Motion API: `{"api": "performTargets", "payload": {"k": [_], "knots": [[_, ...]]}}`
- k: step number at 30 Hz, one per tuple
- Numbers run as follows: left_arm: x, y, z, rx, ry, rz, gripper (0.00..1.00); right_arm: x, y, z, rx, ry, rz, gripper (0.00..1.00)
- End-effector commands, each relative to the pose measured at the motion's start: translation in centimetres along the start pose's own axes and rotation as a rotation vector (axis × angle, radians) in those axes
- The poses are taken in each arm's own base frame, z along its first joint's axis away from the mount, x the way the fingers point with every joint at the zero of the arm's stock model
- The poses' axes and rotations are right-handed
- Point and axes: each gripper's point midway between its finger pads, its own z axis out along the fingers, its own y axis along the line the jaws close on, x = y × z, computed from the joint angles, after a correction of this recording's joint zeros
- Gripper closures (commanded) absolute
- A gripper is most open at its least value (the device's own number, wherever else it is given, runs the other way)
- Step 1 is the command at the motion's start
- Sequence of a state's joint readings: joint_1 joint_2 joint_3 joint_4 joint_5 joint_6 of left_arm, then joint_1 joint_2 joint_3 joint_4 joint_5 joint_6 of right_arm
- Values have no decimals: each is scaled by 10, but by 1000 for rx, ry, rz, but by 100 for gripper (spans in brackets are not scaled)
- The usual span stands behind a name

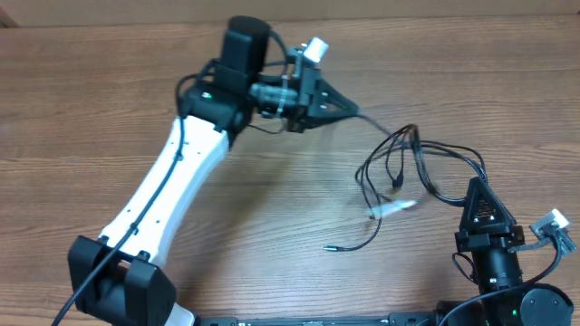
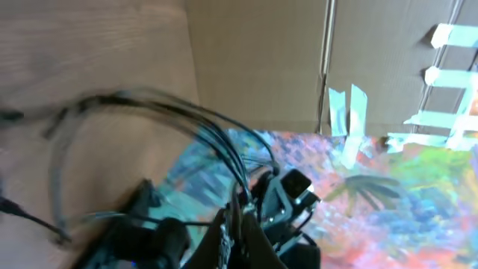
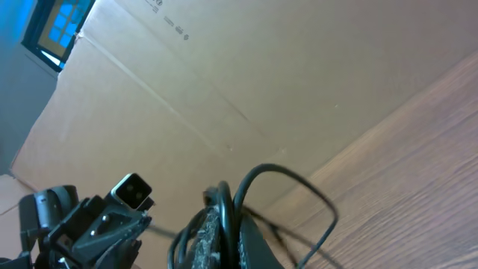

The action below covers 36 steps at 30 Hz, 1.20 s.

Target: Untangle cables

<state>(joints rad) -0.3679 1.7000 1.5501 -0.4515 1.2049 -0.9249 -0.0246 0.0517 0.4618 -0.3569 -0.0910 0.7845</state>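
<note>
A tangle of thin black cables (image 1: 408, 163) hangs between my two grippers above the wooden table. My left gripper (image 1: 349, 107) is shut on a cable strand at the upper middle. My right gripper (image 1: 475, 188) is shut on cable loops at the right. A loose plug end (image 1: 332, 246) hangs above the table, and a white tag (image 1: 391, 207) sits in the tangle. In the left wrist view the cables (image 2: 187, 119) fan out, blurred, from the shut jaws (image 2: 240, 217). In the right wrist view a cable loop (image 3: 287, 187) rises from the shut jaws (image 3: 228, 224).
The wooden table (image 1: 272, 226) spans the overhead view. A cardboard wall (image 3: 187, 90) stands behind the table. Taped cardboard and a colourful painted surface (image 2: 388, 187) show in the left wrist view. The right arm's base (image 1: 507, 290) sits at the bottom right.
</note>
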Motion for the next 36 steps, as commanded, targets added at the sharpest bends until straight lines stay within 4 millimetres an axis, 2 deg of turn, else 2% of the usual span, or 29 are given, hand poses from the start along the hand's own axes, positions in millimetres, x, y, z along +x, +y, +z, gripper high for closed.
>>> {"api": "performTargets", "payload": {"k": [1, 2, 3, 4, 6, 8, 12, 16, 22, 23, 24, 27, 33, 36], "knots": [[-14, -1, -34, -10, -76, 190, 88, -12, -2, -1, 19, -64, -11, 96], [-17, 3, -39, -25, -94, 190, 79, -13, -1, -1, 14, -68, -12, 96], [-21, 7, -44, -43, -114, 180, 61, -15, 1, -1, 5, -75, -12, 96], [-23, 12, -48, -58, -128, 164, 48, -17, 3, -1, -3, -83, -13, 96], [-23, 19, -51, -82, -136, 136, 9, -21, 9, -1, -27, -102, -15, 96], [-20, 21, -50, -87, -127, 149, 3, -23, 13, -2, -44, -110, -17, 96], [-7, 17, -39, -65, -66, 217, 3, -22, 18, -2, -68, -101, -13, 96], [12, 8, -19, -29, 15, 371, 1, -25, 18, -2, -71, -109, 87, 96], [26, 16, 16, -109, 59, 592, 0, -21, 12, -2, -53, -95, 210, 96], [30, 22, 28, -158, 77, 744, 3, -19, 9, -1, -40, -86, 241, 96], [31, 27, 34, -199, 85, 822, 0, -17, 7, -1, -32, -80, 261, 96], [32, 41, 60, -375, 113, 1129, 0, -14, -2, 2, 11, -74, 302, 96], [50, 25, 100, -379, 179, 1587, 0, 1, -16, 19, 80, -8, 406, 96], [56, 12, 116, -361, 156, 1674, 0, 11, -28, 30, 138, 31, 470, 96]]}}
